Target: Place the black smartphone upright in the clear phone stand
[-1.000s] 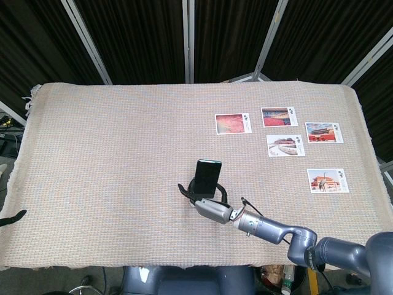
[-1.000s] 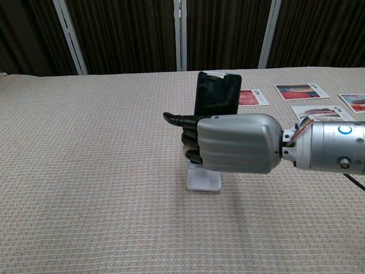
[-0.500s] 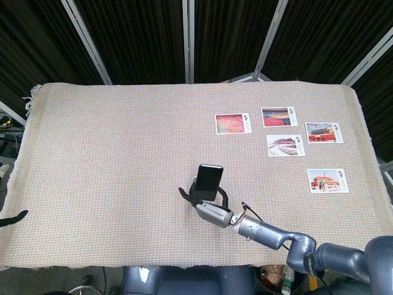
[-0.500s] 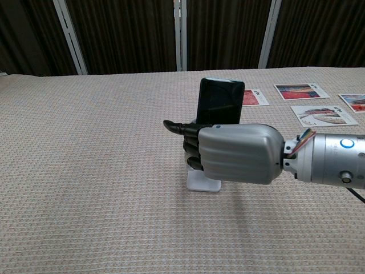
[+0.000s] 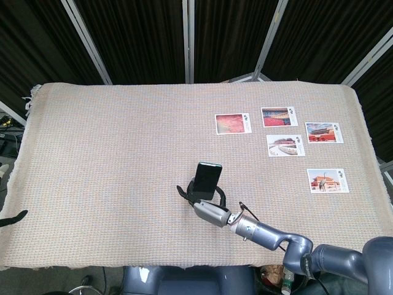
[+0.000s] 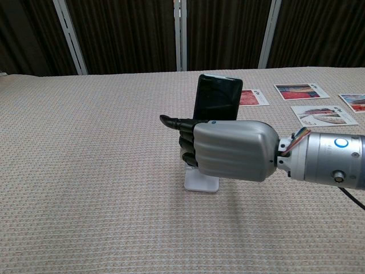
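Observation:
The black smartphone [image 5: 207, 180] stands upright near the table's front middle, its upper half rising above my right hand [image 5: 209, 209]. In the chest view my right hand [image 6: 228, 151] grips the smartphone [image 6: 215, 98] around its lower half, thumb pointing left. Below the hand shows the white-looking base of the clear phone stand [image 6: 201, 182] on the cloth; whether the phone's bottom edge sits in it is hidden by the fingers. At the far left edge of the head view a dark tip of my left hand [image 5: 12, 217] pokes in, too little to read.
Several photo cards [image 5: 286, 145] lie on the woven cloth [image 5: 110, 153] at the right, one [image 5: 327, 180] nearer the front. In the chest view they lie behind and right of the hand, such as one card [image 6: 293, 90]. Dark panels stand behind the table.
My right hand has shifted slightly left with the smartphone, and the stand base below it shows a little further left too.

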{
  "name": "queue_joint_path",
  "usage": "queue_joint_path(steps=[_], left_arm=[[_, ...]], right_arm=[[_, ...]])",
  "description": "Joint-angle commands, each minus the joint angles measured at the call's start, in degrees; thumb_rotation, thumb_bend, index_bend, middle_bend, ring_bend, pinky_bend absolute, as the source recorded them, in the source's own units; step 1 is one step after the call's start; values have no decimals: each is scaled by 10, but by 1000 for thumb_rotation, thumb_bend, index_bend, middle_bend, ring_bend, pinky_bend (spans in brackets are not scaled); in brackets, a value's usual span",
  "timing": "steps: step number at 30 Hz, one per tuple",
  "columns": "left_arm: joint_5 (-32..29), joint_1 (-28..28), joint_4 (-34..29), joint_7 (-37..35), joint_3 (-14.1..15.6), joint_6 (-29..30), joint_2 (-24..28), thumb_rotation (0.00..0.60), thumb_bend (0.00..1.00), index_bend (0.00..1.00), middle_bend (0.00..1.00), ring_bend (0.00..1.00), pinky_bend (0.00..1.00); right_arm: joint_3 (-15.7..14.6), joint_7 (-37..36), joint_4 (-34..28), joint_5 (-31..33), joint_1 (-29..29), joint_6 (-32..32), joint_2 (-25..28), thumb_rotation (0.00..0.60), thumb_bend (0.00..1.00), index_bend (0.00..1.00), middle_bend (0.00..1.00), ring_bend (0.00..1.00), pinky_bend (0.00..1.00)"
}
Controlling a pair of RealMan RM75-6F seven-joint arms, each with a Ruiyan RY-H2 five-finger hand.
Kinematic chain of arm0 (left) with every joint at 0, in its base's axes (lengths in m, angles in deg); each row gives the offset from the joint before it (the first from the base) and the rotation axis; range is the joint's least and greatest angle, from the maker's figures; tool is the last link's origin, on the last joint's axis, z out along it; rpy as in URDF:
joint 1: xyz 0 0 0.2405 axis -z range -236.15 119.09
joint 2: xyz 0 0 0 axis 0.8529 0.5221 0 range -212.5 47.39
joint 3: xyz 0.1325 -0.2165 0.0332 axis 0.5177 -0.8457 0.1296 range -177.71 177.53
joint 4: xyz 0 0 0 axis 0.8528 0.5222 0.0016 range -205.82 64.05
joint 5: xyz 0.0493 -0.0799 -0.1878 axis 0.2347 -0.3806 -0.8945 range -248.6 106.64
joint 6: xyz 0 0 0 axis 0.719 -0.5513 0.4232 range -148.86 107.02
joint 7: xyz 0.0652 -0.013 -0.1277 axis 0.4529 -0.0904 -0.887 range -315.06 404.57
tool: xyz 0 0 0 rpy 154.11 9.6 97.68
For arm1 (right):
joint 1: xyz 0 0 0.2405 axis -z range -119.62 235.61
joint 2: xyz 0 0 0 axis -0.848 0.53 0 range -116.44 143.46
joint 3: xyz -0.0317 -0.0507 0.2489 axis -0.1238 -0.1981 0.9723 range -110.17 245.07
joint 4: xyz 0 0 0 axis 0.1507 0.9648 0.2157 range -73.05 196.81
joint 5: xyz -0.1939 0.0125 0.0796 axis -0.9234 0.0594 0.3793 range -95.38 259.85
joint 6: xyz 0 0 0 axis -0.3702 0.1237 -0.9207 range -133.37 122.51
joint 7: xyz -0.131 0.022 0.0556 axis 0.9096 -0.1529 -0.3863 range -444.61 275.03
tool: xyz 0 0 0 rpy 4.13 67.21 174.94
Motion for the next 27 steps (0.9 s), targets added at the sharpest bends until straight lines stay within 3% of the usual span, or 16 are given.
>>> queue_joint_path(steps=[1, 8, 16, 27], left_arm=[[0, 0, 0, 0, 0, 1, 0, 600, 0, 0, 0, 0, 0], [1, -1, 0, -1, 0, 1, 1, 600, 0, 0, 0, 0, 0], [3, -2, -1, -5, 1, 3, 3, 600, 0, 0, 0, 0, 0], [19, -5, -7, -12, 6, 9, 6, 600, 0, 0, 0, 0, 0]], right_arm=[[0, 3, -3, 1, 1, 1, -1, 600, 297, 124, 149, 212, 70], [3, 15, -11, 4, 4, -6, -3, 600, 292, 27, 90, 200, 70], [8, 20, -28, 10, 11, -21, 9, 600, 293, 21, 91, 200, 69], [-3, -9, -80, 6, 61, -97, 103, 600, 292, 18, 112, 199, 70]])
